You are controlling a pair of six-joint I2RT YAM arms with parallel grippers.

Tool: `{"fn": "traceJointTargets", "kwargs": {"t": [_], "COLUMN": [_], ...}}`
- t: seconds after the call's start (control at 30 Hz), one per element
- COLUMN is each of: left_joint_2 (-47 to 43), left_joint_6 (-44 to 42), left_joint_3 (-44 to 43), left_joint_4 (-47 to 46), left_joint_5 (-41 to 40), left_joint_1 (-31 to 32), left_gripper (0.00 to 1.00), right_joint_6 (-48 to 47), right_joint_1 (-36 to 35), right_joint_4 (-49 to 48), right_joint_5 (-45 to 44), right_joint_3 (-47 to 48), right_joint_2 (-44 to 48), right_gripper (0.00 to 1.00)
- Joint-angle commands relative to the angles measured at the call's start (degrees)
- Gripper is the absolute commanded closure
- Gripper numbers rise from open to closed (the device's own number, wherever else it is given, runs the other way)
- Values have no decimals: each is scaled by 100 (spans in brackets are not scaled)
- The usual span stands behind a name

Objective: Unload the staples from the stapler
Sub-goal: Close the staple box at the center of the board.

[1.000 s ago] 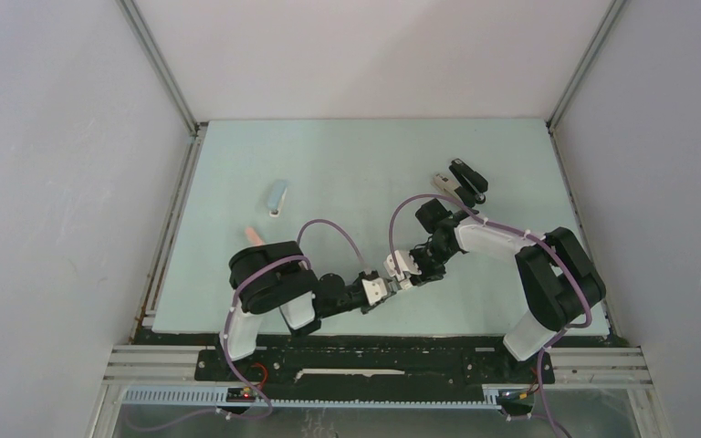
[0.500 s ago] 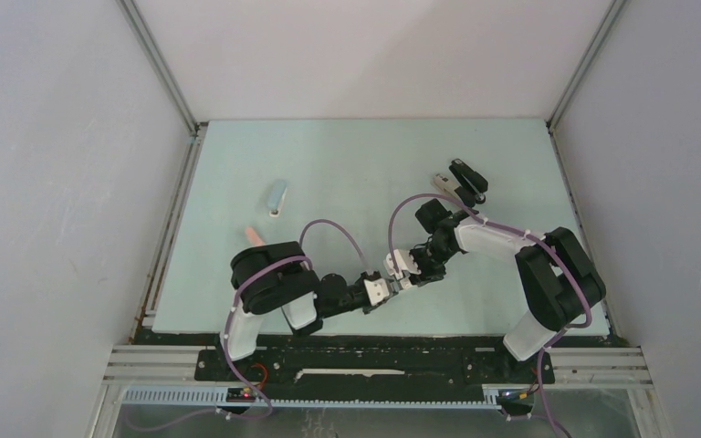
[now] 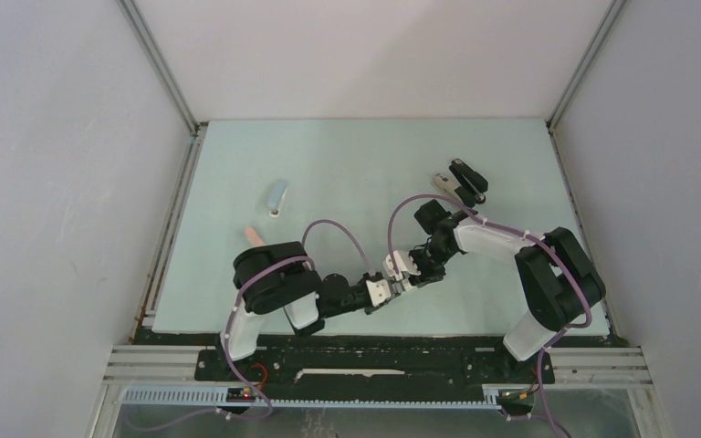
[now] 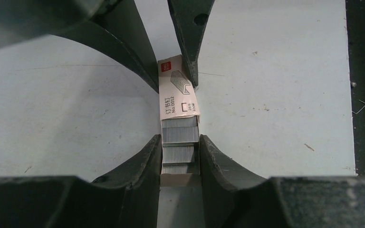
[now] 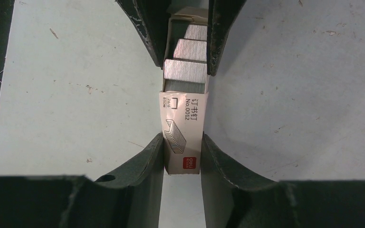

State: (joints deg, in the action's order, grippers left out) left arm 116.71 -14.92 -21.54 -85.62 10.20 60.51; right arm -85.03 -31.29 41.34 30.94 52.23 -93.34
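Staples, silvery-grey metal strips packed in blocks [image 4: 180, 130], lie in an open cardboard tray [image 4: 180, 179]. The tray stands partly out of a white cardboard sleeve with a red corner label [image 5: 183, 128], over the pale green table top [image 3: 329, 155] near its front edge.

Far left: a small light-blue oblong object [image 3: 277, 196] and a small pink block [image 3: 254, 234] lie apart from the work.

Left gripper [image 4: 180, 147]: fingers partly closed, clamped on the tray's side walls, apparently to anchor it.

Right gripper [image 5: 183, 147]: fingers likewise partly closed, pinching the sleeve's sides near its labelled end. The two opposed grips lie along one line, which suits sliding the sleeve and tray apart.

Right rear: the black stapler [image 3: 465, 180] lies well apart from both grippers. Whether it contains staples cannot be told.
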Motion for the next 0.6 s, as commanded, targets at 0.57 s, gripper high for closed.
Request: {"fn": "traceJointTargets", "kwargs": {"t": [0.57], "left_joint_2": [-564], "left_joint_6": [628], "left_joint_3": [240], "left_joint_4": [-156], "left_joint_5": [-580], "left_joint_1": [49], "left_gripper": [25], "right_joint_6": [89], "right_joint_1": [285], "right_joint_4": [83], "right_joint_5": [352], "right_joint_3": [6], "right_joint_2": [639], "right_gripper": [27]}}
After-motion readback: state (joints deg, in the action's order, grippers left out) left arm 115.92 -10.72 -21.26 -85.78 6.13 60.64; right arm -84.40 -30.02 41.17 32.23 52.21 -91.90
